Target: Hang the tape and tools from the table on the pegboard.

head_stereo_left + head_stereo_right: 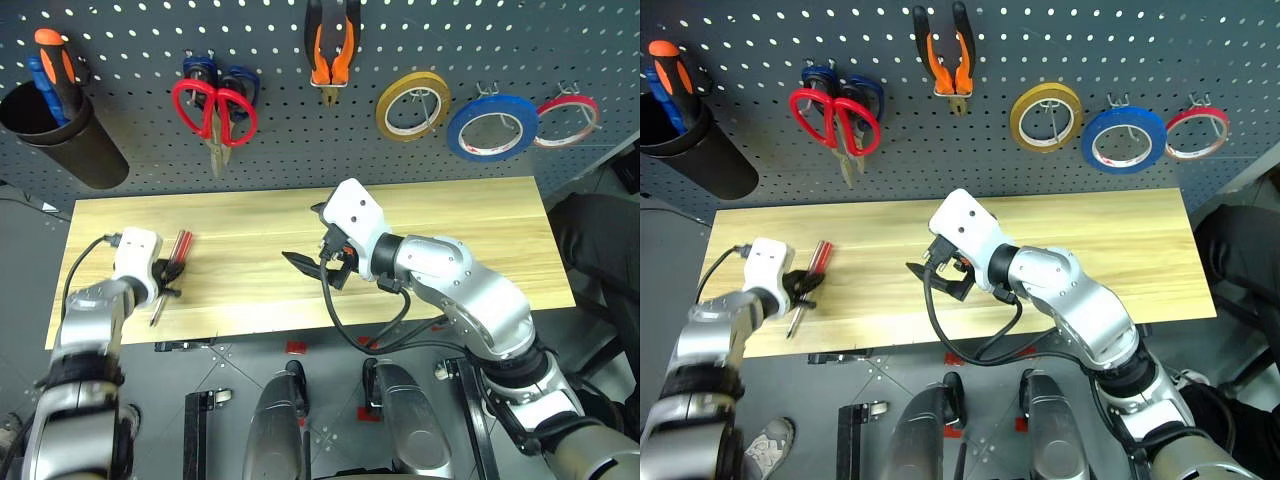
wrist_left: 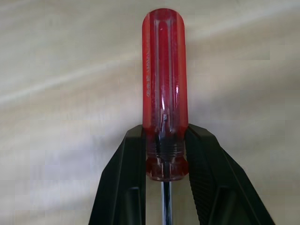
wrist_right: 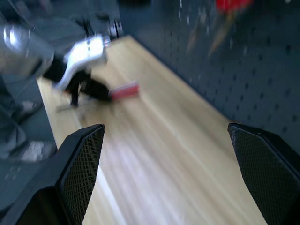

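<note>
While the right gripper [image 1: 318, 262] hovers wide open above mid-desk [image 1: 480, 230], the left gripper [image 2: 165, 161] clamps the red-handled screwdriver [image 2: 164, 93] at the handle's base, near the desk's left end.

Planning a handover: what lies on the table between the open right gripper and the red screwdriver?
Only bare table lies between the right gripper and the screwdriver, as the left eye view shows.

Glossy translucent red plastic on screwdriver [image 2: 164, 93] handle; bare metal shank below. Matt light wood table [image 1: 450, 230]. Ribbed black fingers [image 2: 206, 178].
</note>
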`<state>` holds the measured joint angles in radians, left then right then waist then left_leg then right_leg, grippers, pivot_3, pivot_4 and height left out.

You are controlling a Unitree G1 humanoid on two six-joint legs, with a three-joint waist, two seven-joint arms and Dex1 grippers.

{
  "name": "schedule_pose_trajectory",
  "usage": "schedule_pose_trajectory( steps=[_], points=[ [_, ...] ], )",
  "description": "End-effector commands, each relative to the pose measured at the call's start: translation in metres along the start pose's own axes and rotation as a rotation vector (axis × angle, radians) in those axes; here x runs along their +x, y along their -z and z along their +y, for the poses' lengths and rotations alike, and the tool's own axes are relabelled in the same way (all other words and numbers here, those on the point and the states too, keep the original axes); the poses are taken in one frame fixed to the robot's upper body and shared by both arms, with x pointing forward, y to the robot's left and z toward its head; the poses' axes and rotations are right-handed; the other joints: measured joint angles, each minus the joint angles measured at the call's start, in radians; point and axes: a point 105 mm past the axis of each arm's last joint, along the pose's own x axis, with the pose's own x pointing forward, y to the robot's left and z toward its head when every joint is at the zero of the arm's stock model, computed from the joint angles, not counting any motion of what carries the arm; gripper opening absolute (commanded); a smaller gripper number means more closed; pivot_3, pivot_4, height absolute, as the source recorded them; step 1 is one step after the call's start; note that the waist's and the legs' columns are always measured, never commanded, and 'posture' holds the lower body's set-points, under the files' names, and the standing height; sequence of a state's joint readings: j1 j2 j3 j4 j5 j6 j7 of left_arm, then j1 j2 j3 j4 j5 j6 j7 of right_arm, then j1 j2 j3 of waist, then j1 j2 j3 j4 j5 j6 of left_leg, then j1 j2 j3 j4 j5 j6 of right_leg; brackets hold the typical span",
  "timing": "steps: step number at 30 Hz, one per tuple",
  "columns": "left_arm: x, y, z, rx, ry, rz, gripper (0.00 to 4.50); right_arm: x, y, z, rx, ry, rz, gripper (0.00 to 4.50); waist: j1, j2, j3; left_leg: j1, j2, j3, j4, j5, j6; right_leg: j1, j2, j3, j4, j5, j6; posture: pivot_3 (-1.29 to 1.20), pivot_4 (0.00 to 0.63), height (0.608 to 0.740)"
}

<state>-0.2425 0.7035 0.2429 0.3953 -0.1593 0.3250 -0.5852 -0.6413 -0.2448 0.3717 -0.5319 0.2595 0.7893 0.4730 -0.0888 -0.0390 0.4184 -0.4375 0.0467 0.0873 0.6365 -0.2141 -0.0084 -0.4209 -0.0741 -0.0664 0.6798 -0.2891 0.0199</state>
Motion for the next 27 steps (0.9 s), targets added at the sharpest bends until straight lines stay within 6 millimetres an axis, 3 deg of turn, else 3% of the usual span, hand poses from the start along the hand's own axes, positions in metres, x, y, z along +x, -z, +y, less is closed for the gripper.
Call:
schedule_pose_trajectory(
  steps=[1,5,13,21,27],
  points=[
    [-0.023,-0.031,-0.001,0.054,-0.026,-0.146,0.86,-0.011,-0.029,0.008,-0.035,-0.047,-0.155,4.50,0.005,0.000,0.000,0.000,0.000,0.000,0.000,0.000,0.000,0.000,0.000,0.000,0.000,0.000,0.000,-0.19,0.386,0.740],
    [-0.063,-0.062,-0.021,0.140,-0.105,-0.382,0.86,-0.017,-0.042,-0.001,-0.025,-0.028,-0.239,4.50,0.007,-0.003,-0.003,0.000,-0.001,-0.002,0.003,0.000,0.000,0.003,-0.002,-0.002,0.001,0.001,-0.001,-0.17,0.357,0.740],
    [-0.115,-0.129,-0.040,0.247,-0.244,-0.686,0.86,-0.019,-0.055,-0.015,-0.025,-0.021,-0.329,4.50,0.014,-0.009,-0.017,0.000,-0.001,-0.003,0.002,0.000,0.000,0.003,-0.001,-0.004,0.001,0.001,0.000,-0.11,0.299,0.740],
    [-0.146,-0.211,-0.015,0.236,-0.368,-0.942,0.86,-0.016,-0.061,-0.017,-0.030,-0.069,-0.364,4.50,0.028,-0.018,-0.046,0.000,-0.001,-0.003,0.004,0.001,0.000,0.003,0.001,-0.004,0.002,0.001,0.000,-0.08,0.256,0.740],
    [-0.165,-0.263,0.020,0.091,-0.431,-1.142,0.86,-0.014,-0.070,-0.025,-0.039,-0.041,-0.399,4.50,0.037,-0.022,-0.067,-0.002,-0.001,-0.004,0.007,0.000,-0.001,0.003,0.001,-0.005,0.002,0.001,0.000,-0.09,0.231,0.740]
  ],
)
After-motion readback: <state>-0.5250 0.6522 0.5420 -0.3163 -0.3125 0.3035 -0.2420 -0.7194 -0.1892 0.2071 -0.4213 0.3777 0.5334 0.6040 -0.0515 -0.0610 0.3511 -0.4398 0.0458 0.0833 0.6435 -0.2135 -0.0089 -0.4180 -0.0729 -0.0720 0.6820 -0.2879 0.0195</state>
